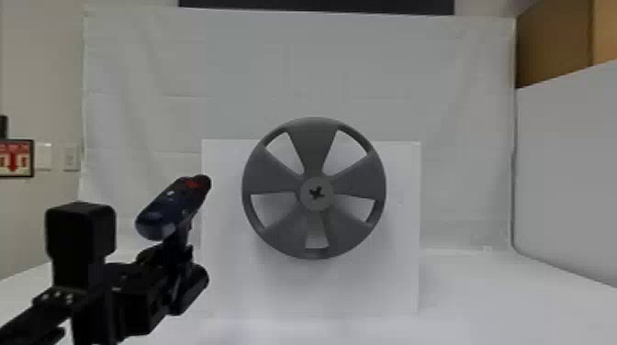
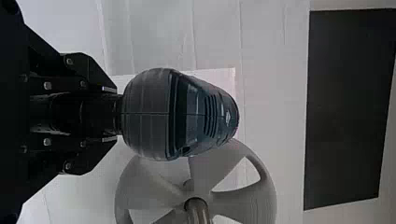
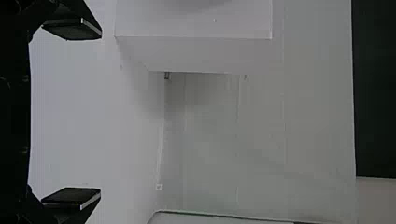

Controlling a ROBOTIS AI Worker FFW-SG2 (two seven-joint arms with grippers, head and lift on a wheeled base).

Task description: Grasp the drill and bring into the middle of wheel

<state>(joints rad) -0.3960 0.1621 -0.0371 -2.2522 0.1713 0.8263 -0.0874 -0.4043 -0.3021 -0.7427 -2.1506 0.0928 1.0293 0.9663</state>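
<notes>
In the head view my left gripper (image 1: 176, 257) is at the lower left, shut on the handle of the drill (image 1: 172, 208). The drill's body sits above the fingers, its red-marked end tilted up and to the right, left of the grey wheel (image 1: 275, 176). The left wrist view has the left gripper (image 2: 109, 114) around the handle, with the rounded back of the drill (image 2: 187, 114) partly in front of the wheel (image 2: 247, 200). My right gripper (image 3: 84, 114) stands open in the right wrist view, its two fingers wide apart with nothing between them.
Behind the wheel is a white upright box (image 1: 229, 284) on a white table (image 1: 482, 303). A white curtain (image 1: 413, 82) hangs at the back. A light panel (image 1: 569, 160) bounds the right side, with brown boxes (image 1: 553, 46) above it.
</notes>
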